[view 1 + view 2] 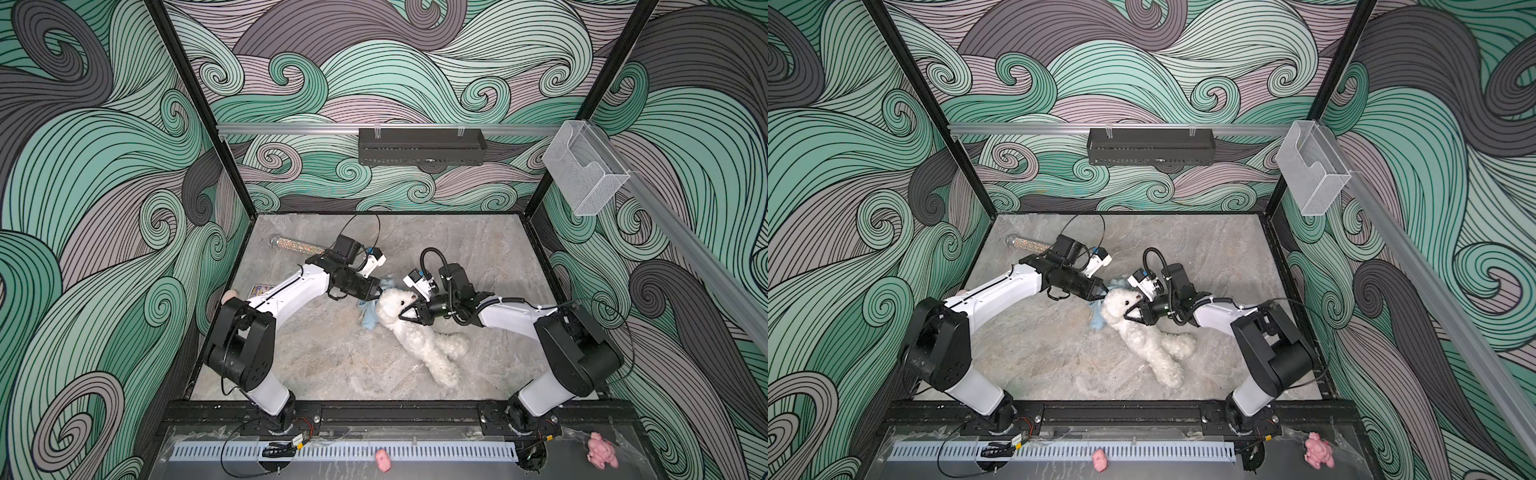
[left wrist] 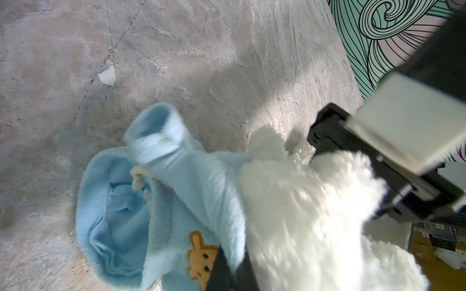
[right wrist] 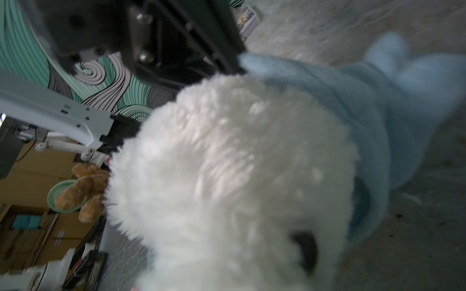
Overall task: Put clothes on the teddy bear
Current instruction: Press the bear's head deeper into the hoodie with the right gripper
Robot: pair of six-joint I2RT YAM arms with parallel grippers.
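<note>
**Bear mid-table, both grippers at its head**

At left, a card point(image 1: 259, 289) lies flat on the table point(image 1: 316, 365) beside the left arm. A glitter tube point(image 1: 297, 245) lies farther back.

The left gripper point(image 1: 376, 291) reaches in from the left w/ jaws together, pinching the blue garment point(image 1: 369, 318). The left wrist view shows fabric caught btwn its fingers point(image 2: 219, 269), next to an orange animal patch point(image 2: 201, 262). The garment hangs from the gripper above the table, touching the left side of the bear's head.

The teddy bear point(image 1: 415, 336) lies mid-table, head toward far left, legs splayed toward near right.

The right gripper point(image 1: 405, 314) comes in from the right, jaws nearly together, clamped on fur at the bear's neck, just under the muzzle. In the right wrist view the bear's head fills the frame w/ the garment's edge behind it.

On the near ledge outside the table sit two pink plush toys, one centre point(image 1: 383, 460), one right point(image 1: 600, 455).
</note>
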